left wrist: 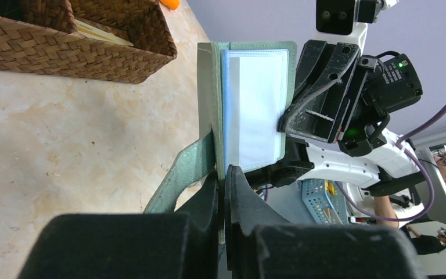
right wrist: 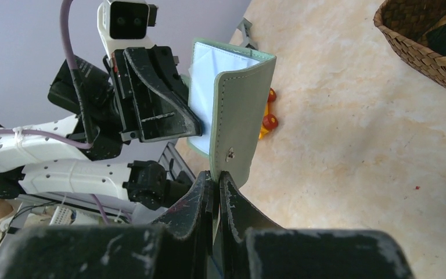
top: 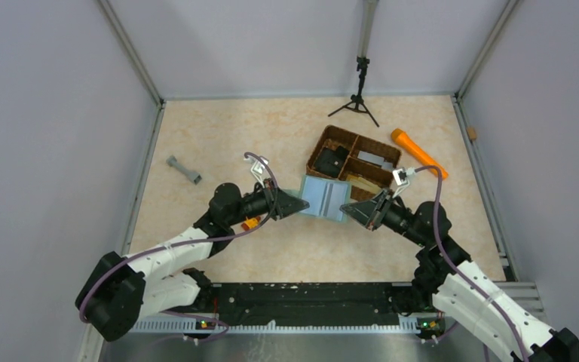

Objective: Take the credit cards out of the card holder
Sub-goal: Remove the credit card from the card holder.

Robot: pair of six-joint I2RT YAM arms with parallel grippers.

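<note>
A: Closest to us is the black rail (top: 309, 302) at the table's near edge, with both arm bases on it. What do we see past it?

B: The two arms lean in toward each other. Under the left one lies a small orange toy (top: 250, 223) on the table (top: 219, 249). Just beyond it, the left gripper (top: 299, 204) and the right gripper (top: 345, 210) point at one another with the holder (top: 326, 197) between them.

A: How do we read the left jaws?

B: In the left wrist view they are pressed narrow, pinching the holder's green edge beside its loose strap (left wrist: 180, 174).

A: And the right?

B: In the right wrist view its jaws are drawn almost together on the opposite edge, close to the snap stud (right wrist: 230, 154). So each gripper clamps one side.

A: Where does that leave the holder?

B: It is lifted off the table, spread open between the two grippers, just in front of the basket (top: 319, 147). Its paler inside faces up. We see a white panel (left wrist: 255, 104) in its pocket, but we cannot tell whether that is a card.

A: And farther out?

B: The basket is brown, woven and divided, with dark and grey things in its compartments. Well to the left lies a grey piece (top: 184, 170). To the basket's right lies an orange torch (top: 418, 153). A black tripod (top: 359, 94) stands at the far wall.
</note>
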